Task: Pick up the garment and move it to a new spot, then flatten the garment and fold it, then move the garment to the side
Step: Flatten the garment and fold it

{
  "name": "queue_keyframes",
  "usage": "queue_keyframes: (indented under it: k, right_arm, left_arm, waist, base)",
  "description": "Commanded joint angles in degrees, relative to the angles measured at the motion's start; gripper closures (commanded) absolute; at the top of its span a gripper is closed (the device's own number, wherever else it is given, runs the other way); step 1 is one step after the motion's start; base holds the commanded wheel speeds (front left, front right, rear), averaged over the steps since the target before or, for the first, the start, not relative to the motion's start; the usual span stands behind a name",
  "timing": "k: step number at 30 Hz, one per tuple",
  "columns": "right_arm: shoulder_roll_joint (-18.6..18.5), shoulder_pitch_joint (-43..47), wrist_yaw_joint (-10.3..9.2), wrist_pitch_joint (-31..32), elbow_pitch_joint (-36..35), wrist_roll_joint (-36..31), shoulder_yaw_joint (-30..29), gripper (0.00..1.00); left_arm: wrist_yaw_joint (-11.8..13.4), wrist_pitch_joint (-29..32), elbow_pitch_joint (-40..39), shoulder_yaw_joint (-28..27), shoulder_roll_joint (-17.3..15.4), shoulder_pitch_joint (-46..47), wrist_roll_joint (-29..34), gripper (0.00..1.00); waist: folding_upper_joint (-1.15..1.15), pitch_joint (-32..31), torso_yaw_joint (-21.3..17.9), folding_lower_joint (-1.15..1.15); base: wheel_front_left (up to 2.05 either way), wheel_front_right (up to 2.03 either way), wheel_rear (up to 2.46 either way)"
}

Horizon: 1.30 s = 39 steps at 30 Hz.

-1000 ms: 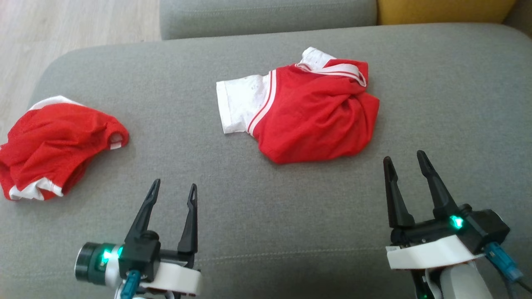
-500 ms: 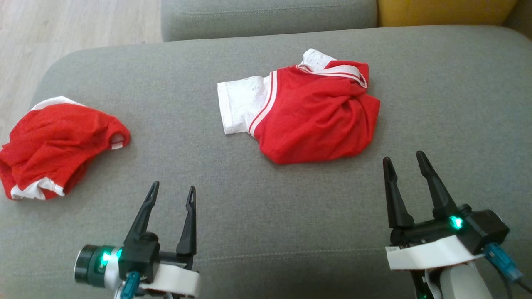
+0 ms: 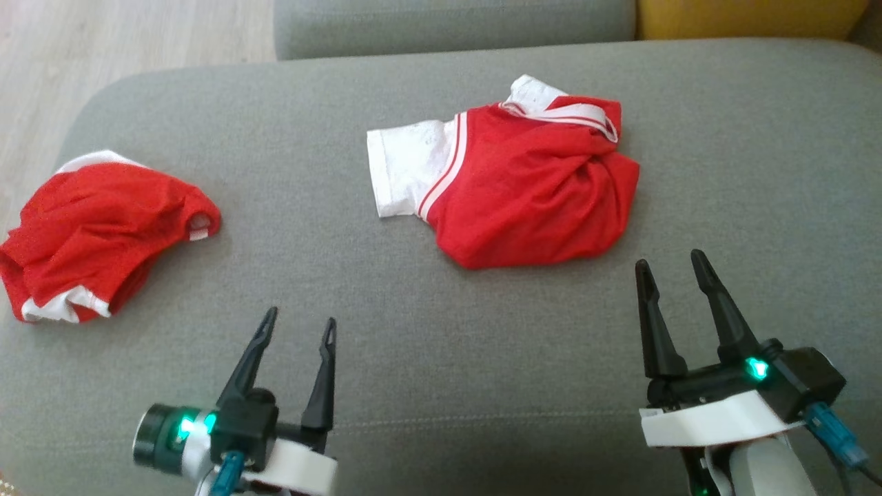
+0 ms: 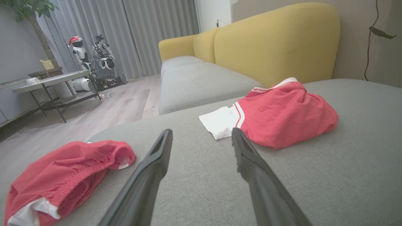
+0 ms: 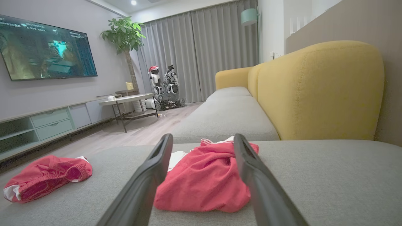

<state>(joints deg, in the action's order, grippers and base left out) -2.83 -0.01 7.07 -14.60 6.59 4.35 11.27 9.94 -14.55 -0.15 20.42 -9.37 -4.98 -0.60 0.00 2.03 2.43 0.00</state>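
Crumpled red shirt (image 3: 530, 193) on sofa (image 3: 441, 344): likely light, limp; best pinched at white sleeve (image 3: 403, 169); left fingers (image 3: 251, 355), right fingers (image 3: 716, 303) spread, empty

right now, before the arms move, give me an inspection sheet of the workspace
surface: grey sofa seat, fabric, with a seam running across near the robot
job's things: red and white shirt crumpled mid-seat; red shorts bunched at the seat's left edge, apart from the shirt
clutter: nothing seen
end effectors: left end effector and right end effector both open, holding nothing, short of the garments
cables: blue-plugged cable at the right wrist; dark cord hanging on the wall
surroundings: yellow sofa back, wall TV, side table, another robot by grey curtains, wood floor
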Motion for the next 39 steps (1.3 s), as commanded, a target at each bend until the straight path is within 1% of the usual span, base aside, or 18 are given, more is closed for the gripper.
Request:
queue_keyframes:
  k: [1,2,5,9,11,13,15,17,19,23,24,27,31,35,39]
  right_arm:
    - [0.0,-1.4,0.42,-0.4,-2.1,0.4,1.6,0.0]
    - [0.0,-1.7,0.42,-0.4,-2.3,0.3,1.6,0.0]
    - [0.0,-2.7,0.42,-0.4,-2.8,-0.1,1.5,0.0]
    - [0.0,-5.1,0.42,-0.4,-4.1,-0.8,1.6,0.0]
    - [0.0,-6.5,0.42,-0.4,-4.9,-1.1,1.6,0.0]
    - [0.0,-7.8,0.42,-0.4,-5.7,-1.4,1.8,0.0]
    - [0.0,-9.0,0.42,-0.4,-6.3,-1.8,2.0,0.0]
    - [0.0,-10.4,0.42,-0.4,-7.0,-2.0,1.8,0.0]
    - [0.0,-11.9,0.42,-0.4,-7.6,-1.9,2.0,0.0]
    - [0.0,-14.7,0.42,-0.4,-8.8,-0.8,2.6,0.0]
    - [0.0,-14.7,0.42,-0.4,-8.8,-0.8,2.6,0.0]
    - [0.0,-15.9,0.42,-0.4,-9.7,0.0,2.8,0.0]
    - [0.0,-16.8,0.42,-0.4,-10.8,1.1,3.1,0.0]
    - [0.0,-17.3,0.42,-0.4,-12.0,2.3,3.3,0.0]
    - [0.0,-17.7,0.42,-0.4,-12.5,3.2,3.6,0.0]
  left_arm:
    - [-0.7,-0.4,-1.3,-1.6,-0.6,3.9,-0.1,0.0]
    - [-1.7,-0.4,-0.8,-1.5,-0.8,5.0,-0.4,0.0]
    - [-5.4,-0.4,-0.4,-1.3,-1.1,10.2,-1.8,0.0]
    - [-11.1,-0.4,0.2,-2.2,-1.4,20.1,-3.8,0.0]
    - [-13.9,-0.4,2.2,-2.4,-2.1,25.9,-4.7,0.0]
    - [-15.8,-0.2,5.1,-1.8,-3.4,32.3,-5.4,0.0]
    - [-16.9,2.4,8.1,0.0,-4.4,39.3,-7.4,0.0]
    - [-17.3,5.8,10.5,3.2,-5.3,46.5,-11.1,0.0]
    - [-17.4,8.9,12.1,8.9,-7.9,53.9,-15.8,0.0]
    - [-17.4,15.1,16.7,16.6,-12.7,65.9,-24.5,0.0]
    - [-17.4,15.1,16.7,16.6,-12.7,65.9,-24.5,0.0]
    - [-17.4,17.8,20.6,21.0,-15.1,72.7,-28.6,0.0]
    - [-17.4,20.5,26.1,26.7,-17.3,79.0,-33.3,0.0]
    - [-17.4,23.6,30.4,29.8,-18.0,83.1,-40.9,0.0]
    - [-17.4,25.4,33.1,33.9,-19.4,86.8,-44.1,0.0]
  waist:
    - [0.0,0.9,0.0,0.0]
    - [0.0,1.4,0.0,0.0]
    - [0.0,3.7,0.2,0.0]
    - [0.0,8.4,0.0,0.0]
    - [0.0,10.7,-0.3,0.0]
    - [0.0,13.0,-0.9,0.0]
    - [0.0,15.3,-1.6,0.0]
    - [0.0,17.7,-2.3,0.0]
    - [0.0,20.4,-3.6,0.0]
    - [0.0,25.2,-6.5,0.0]
    - [0.0,25.2,-6.5,0.0]
    - [0.0,28.1,-8.8,0.0]
    - [0.0,30.9,-11.5,0.0]
    - [0.0,33.2,-13.6,0.0]
    - [0.0,35.0,-15.2,0.0]
  base:
    - [0.0,0.0,0.0]
    - [0.0,0.0,0.0]
    - [0.0,0.0,0.0]
    - [0.0,0.0,0.0]
    - [0.0,0.0,0.0]
    - [0.0,0.0,0.0]
    - [0.0,0.0,0.0]
    - [0.0,0.0,0.0]
    - [0.0,0.0,0.0]
    - [0.0,0.0,0.0]
    - [0.0,0.0,0.0]
    - [0.0,0.0,0.0]
    - [0.0,0.0,0.0]
    - [0.0,0.0,0.0]
    - [0.0,0.0,0.0]
